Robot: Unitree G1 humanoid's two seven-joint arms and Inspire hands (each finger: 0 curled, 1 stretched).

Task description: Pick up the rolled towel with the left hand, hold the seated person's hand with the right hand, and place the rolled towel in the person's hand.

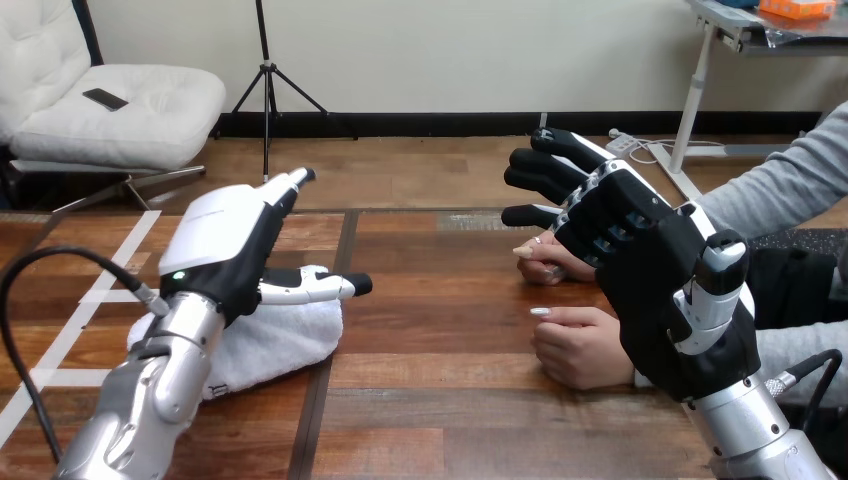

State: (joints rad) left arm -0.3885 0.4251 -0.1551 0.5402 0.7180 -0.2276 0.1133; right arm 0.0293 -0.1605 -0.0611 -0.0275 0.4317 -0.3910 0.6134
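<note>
The rolled towel (275,345) lies on the desk (430,400) at about 8 o'clock from the view's centre, a white roll with its long axis running from 8 toward 2 o'clock. The left hand (235,250) sits over its upper end with its back to the camera. Its fingers are straight and point toward 1 o'clock, and the thumb is stretched toward 3 o'clock along the towel's top edge. Nothing is curled round the cloth, and I cannot tell whether the palm touches it.

The right hand (650,270) is raised at 3 o'clock, fingers straight and spread toward 11 o'clock, holding nothing. Both of the person's hands rest on the desk at its 9 o'clock side. The person's far hand (548,262) is loosely curled just under the robot's fingertips, and the person's near hand (585,350) is closed, knuckles up, beside the palm. The right hand partly covers both, but touches neither.

The first step, grasping the towel, appears to be in hand and not yet done. The next move calls for the left hand to settle and close fingers and thumb round the roll's middle, firmly enough that it does not unroll. The right hand then has to take one of the person's hands, which would need to turn open to receive the towel.
</note>
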